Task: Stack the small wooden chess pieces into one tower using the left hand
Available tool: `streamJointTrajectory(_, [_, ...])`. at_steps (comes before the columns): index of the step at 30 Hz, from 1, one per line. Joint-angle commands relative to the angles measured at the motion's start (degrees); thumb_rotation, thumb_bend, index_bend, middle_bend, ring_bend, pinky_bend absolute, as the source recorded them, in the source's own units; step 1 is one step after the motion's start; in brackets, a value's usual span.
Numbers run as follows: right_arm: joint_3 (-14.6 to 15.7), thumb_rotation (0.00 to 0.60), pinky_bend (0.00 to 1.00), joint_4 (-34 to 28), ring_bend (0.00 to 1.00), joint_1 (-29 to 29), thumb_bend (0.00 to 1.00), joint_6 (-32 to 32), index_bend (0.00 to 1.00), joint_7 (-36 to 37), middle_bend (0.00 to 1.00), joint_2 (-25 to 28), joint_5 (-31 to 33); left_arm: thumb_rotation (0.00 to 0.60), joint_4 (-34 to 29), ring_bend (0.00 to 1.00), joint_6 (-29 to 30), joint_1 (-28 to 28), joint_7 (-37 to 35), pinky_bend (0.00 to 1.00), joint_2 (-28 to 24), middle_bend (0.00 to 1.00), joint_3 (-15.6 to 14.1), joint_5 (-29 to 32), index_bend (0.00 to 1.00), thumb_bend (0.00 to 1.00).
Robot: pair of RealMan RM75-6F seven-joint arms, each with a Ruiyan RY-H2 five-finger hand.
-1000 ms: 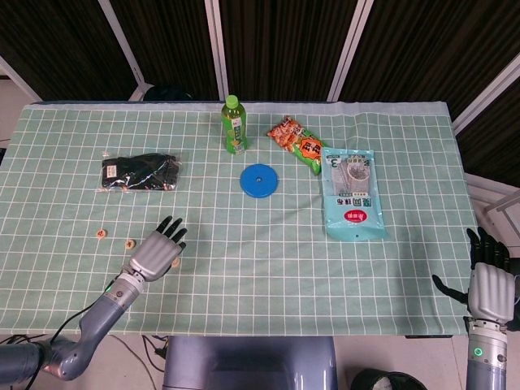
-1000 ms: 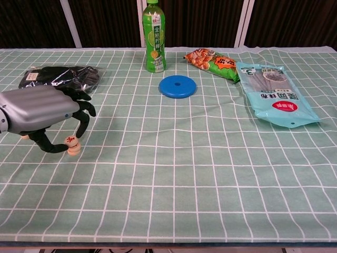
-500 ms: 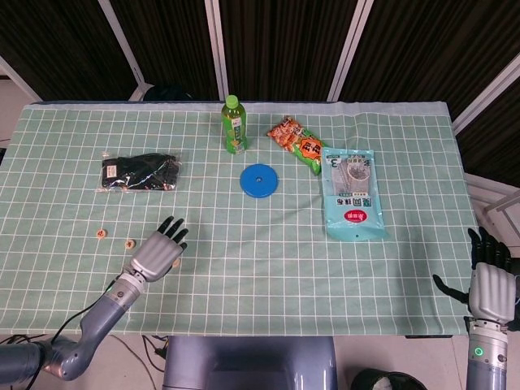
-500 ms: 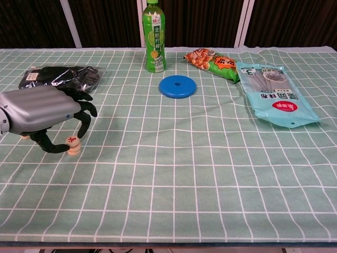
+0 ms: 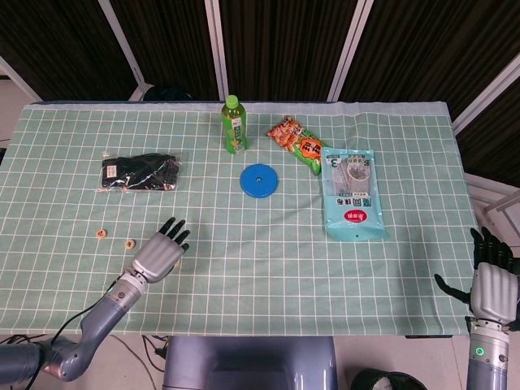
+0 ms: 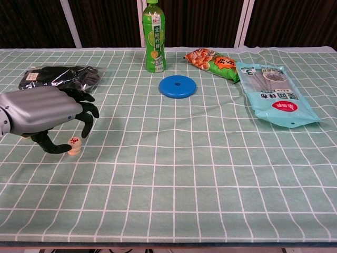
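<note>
On the green checked table (image 5: 244,268), two small wooden chess pieces lie at the far left in the head view: one chess piece (image 5: 101,234) sits alone, and a second chess piece (image 5: 129,242) lies at its four o'clock, just beside the left hand. In the chest view a stacked chess piece (image 6: 73,145) with a red mark on top stands on another disc, under the left hand's dark fingers (image 6: 86,122). The left hand (image 6: 42,113) hangs palm down over that small stack, its fingers curled around it; whether they pinch the top piece or only frame it I cannot tell.

At the hand's eleven o'clock lies a black packet in clear wrap (image 5: 138,172). Further right, at twelve o'clock from the table's middle, a green tea bottle (image 5: 234,124) stands upright, with a blue disc (image 5: 258,179) lying flat at its five o'clock. An orange snack bag (image 5: 297,144) lies at the bottle's three o'clock, touching a pale blue food pouch (image 5: 350,192) at its five o'clock.

The right hand (image 5: 491,284) is off the table's right edge, at four o'clock, fingers spread and holding nothing.
</note>
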State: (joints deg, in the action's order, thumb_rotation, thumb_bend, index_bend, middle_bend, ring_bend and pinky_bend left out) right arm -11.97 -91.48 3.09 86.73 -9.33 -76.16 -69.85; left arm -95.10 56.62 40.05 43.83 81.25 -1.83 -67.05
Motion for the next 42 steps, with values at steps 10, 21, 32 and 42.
streamJointTrajectory(10, [-0.18, 0.6, 0.0, -0.06, 0.02, -0.06, 0.25, 0.12, 0.06, 0.0, 0.0, 0.09, 0.26, 0.6, -0.57, 0.0, 2.23, -0.94, -1.49, 0.09, -1.43, 0.17, 0.76, -0.07, 0.33, 0.31])
streamJointTrajectory(21, [0.21, 0.6, 0.0, -0.24, 0.02, -0.01, 0.25, 0.11, 0.06, -0.56, 0.0, -0.16, -0.05, 0.6, 3.85, 0.0, 3.36, -3.8, -8.66, 0.09, -4.62, 0.17, 0.39, -0.5, 0.34, 0.31])
streamJointTrajectory(32, [0.44, 0.6, 0.0, 0.45, 0.02, 0.26, 0.25, -0.14, 0.06, -1.71, 0.0, -1.06, 0.18, 0.6, 11.78, 0.0, 0.56, -4.64, -14.75, 0.09, -3.83, 0.17, 0.98, 0.31, 0.38, 0.31])
streamJointTrajectory(42, [0.35, 0.6, 0.0, 0.81, 0.02, 0.35, 0.25, -0.45, 0.06, -1.74, 0.0, -1.34, 0.58, 0.6, 15.47, 0.0, -0.95, -5.34, -16.12, 0.09, -2.24, 0.17, 0.43, -0.11, 0.45, 0.31])
